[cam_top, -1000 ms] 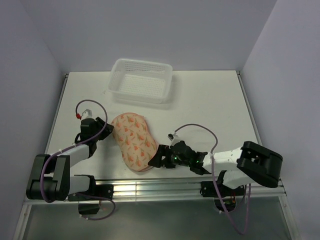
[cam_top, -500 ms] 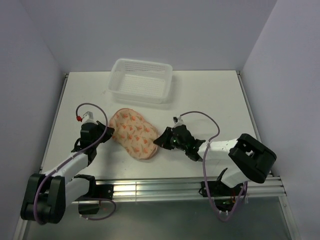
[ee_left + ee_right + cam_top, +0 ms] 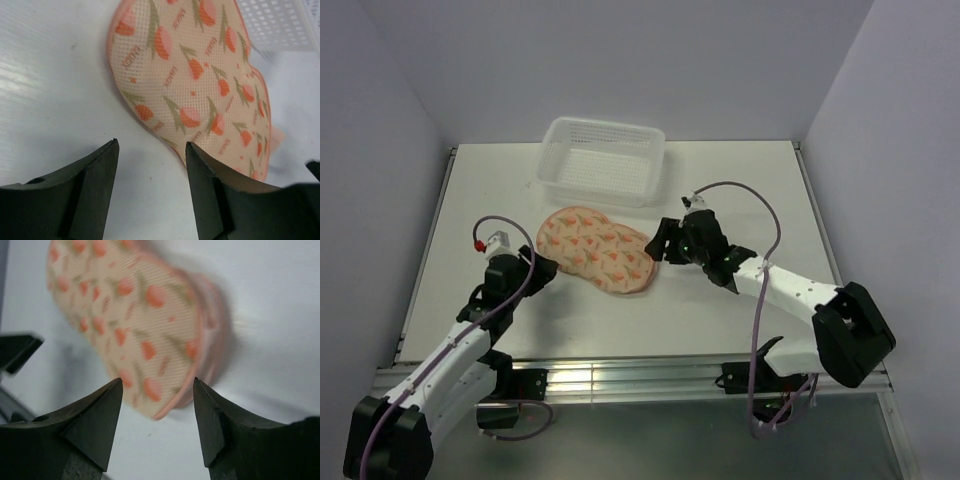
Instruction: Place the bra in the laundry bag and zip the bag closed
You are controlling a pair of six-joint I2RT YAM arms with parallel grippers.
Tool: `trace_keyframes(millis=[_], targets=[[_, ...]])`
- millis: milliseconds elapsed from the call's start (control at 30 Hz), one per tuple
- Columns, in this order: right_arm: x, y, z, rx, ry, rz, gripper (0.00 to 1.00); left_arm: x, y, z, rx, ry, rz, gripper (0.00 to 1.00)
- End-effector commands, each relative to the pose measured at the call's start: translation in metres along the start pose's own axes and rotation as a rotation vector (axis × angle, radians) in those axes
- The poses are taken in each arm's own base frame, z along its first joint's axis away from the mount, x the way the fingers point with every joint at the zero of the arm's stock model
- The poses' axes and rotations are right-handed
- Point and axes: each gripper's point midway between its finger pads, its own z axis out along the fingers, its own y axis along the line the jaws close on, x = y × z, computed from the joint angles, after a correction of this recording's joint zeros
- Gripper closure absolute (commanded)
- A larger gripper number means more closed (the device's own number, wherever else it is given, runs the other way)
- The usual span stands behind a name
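Note:
The laundry bag [image 3: 598,250], a peanut-shaped peach pouch with orange print, lies flat on the white table in front of the basket. It also shows in the left wrist view [image 3: 200,85] and, blurred, in the right wrist view [image 3: 130,315]. The bra is not in view. My left gripper [image 3: 540,266] is open and empty, just off the bag's left end, its jaws apart over bare table [image 3: 152,145]. My right gripper [image 3: 660,243] is open and empty at the bag's right end, its jaws straddling the bag's pink edge without touching it [image 3: 157,381].
A white plastic mesh basket [image 3: 603,162] stands at the back of the table, just beyond the bag; its corner shows in the left wrist view [image 3: 280,25]. Grey walls close in the table on three sides.
The bag has slid away from the near edge and turned to lie more crosswise. The right gripper moved far and right with it. The left arm drew back toward the near edge.

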Motion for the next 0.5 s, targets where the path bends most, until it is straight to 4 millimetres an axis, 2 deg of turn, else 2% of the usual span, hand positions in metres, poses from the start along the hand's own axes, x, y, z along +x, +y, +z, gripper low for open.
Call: trace_keyframes(millis=[0, 33, 67, 100, 133, 167, 200, 233, 267, 300, 367, 400, 433, 467], targets=[[0.025, 0.035, -0.018, -0.097, 0.055, -0.118, 0.35, -0.031, 0.009, 0.012, -0.101, -0.093, 0.025, 0.38], [0.030, 0.042, -0.019, -0.105, 0.046, -0.135, 0.38, -0.036, 0.011, 0.017, -0.109, -0.105, 0.023, 0.38], [0.044, 0.057, -0.023, -0.144, 0.064, -0.143, 0.46, -0.049, 0.016, 0.022, -0.121, -0.139, 0.004, 0.39], [0.043, 0.069, -0.024, -0.190, 0.043, -0.129, 0.52, -0.044, 0.026, 0.029, -0.137, -0.113, 0.005, 0.39], [0.053, 0.072, -0.025, -0.214, 0.056, -0.088, 0.63, -0.045, 0.028, 0.033, -0.119, -0.115, 0.000, 0.40], [0.060, 0.079, -0.026, -0.246, 0.064, -0.077, 0.65, -0.060, 0.027, 0.039, -0.082, -0.164, -0.018, 0.40], [0.066, 0.083, -0.023, -0.265, 0.078, -0.062, 0.65, -0.059, 0.030, 0.042, -0.076, -0.159, -0.022, 0.40], [0.074, 0.097, -0.025, -0.308, 0.099, -0.058, 0.65, -0.064, 0.031, 0.048, -0.070, -0.172, -0.028, 0.40], [0.078, 0.103, -0.024, -0.316, 0.111, -0.064, 0.64, -0.061, 0.034, 0.051, -0.078, -0.154, -0.021, 0.40], [0.082, 0.109, -0.020, -0.318, 0.119, -0.071, 0.63, -0.071, 0.021, 0.054, -0.025, -0.184, 0.001, 0.40], [0.088, 0.115, -0.018, -0.322, 0.132, -0.082, 0.61, -0.070, 0.023, 0.065, -0.026, -0.164, 0.005, 0.39], [0.094, 0.119, -0.017, -0.331, 0.142, -0.089, 0.61, -0.081, 0.011, 0.069, 0.023, -0.191, 0.017, 0.39], [0.096, 0.120, -0.017, -0.335, 0.147, -0.088, 0.61, -0.080, 0.007, 0.073, 0.044, -0.180, 0.024, 0.38], [0.099, 0.120, -0.017, -0.338, 0.158, -0.093, 0.61, -0.073, 0.014, 0.083, 0.028, -0.149, 0.026, 0.38]])
